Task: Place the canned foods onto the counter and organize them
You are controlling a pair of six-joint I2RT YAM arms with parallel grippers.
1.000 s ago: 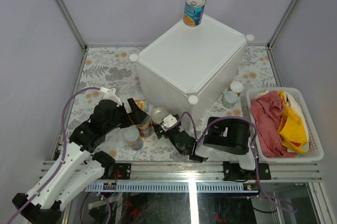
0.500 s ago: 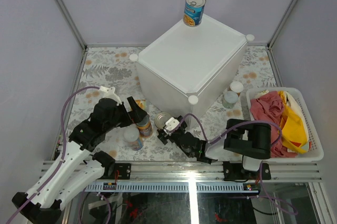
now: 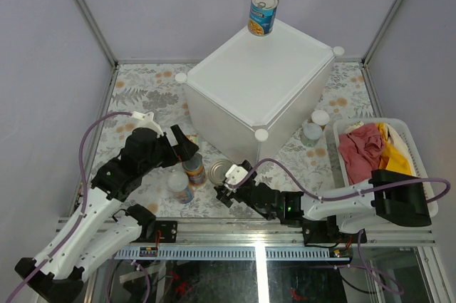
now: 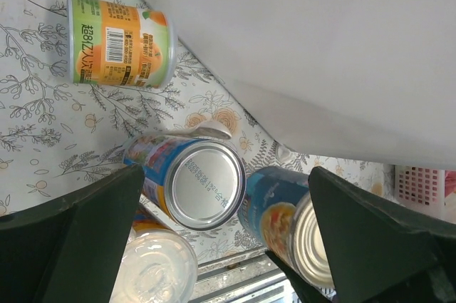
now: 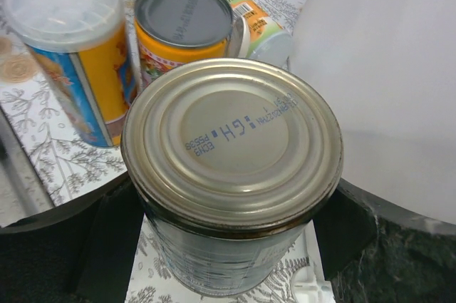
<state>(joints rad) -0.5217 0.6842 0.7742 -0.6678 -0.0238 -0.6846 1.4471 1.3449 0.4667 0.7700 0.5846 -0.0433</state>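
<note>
The counter [image 3: 256,82] is a big white box with one blue can [image 3: 263,13] on its far corner. In front of it stand a silver-topped can [image 3: 219,172], an orange-labelled can [image 3: 193,170] and a white-lidded can [image 3: 179,187]. My right gripper [image 3: 226,183] is closed on the silver-topped can [image 5: 231,142], holding it. My left gripper [image 4: 226,175] hangs wide open above the orange-labelled can [image 4: 206,183], gripping nothing. A green-and-orange can [image 4: 121,41] lies on its side by the counter's corner.
Two small white-lidded cans [image 3: 315,125] stand between the counter and a white slatted basket [image 3: 426,207] of red and yellow cloths at the right. The counter's wall [image 5: 385,68] rises close beside the right gripper. A metal rail [image 3: 242,232] runs along the near edge.
The right gripper now holds the silver-topped can; its arm's upper links swung far right, over the basket. The left gripper shifted slightly away from me.
</note>
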